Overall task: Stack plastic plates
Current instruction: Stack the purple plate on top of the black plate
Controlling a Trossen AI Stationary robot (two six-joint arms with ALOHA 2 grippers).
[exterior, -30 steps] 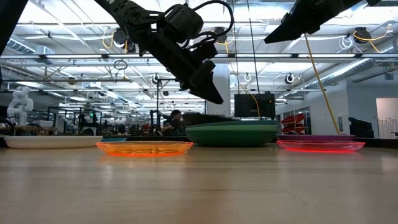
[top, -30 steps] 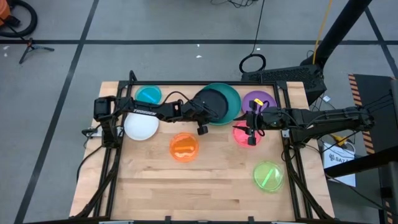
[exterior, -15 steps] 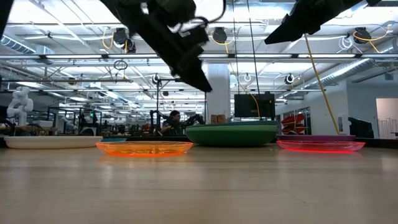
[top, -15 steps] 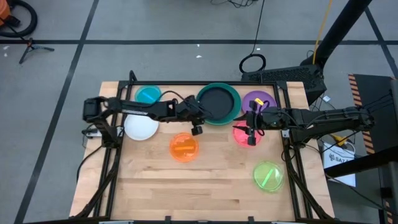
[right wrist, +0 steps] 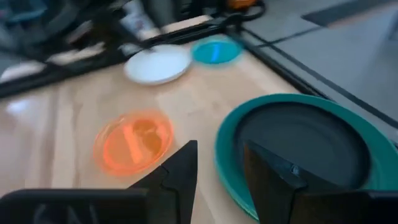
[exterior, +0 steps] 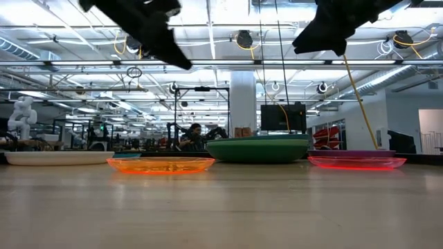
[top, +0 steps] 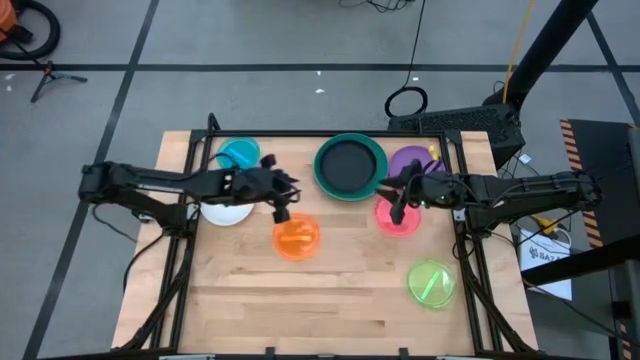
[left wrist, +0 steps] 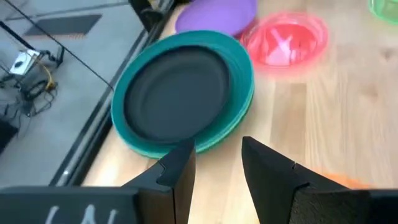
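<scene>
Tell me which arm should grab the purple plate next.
Right. The right gripper hangs open over the pink plate, beside the purple plate; the left gripper is farther, by the orange plate.

left gripper (top: 283, 207) drawn back from black plate (top: 346, 165), right gripper (top: 398, 205) shifted slightly

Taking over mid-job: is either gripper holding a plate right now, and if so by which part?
Nothing is held. The left gripper is open and empty above the orange plate; the right gripper is open and empty over the pink plate.
</scene>
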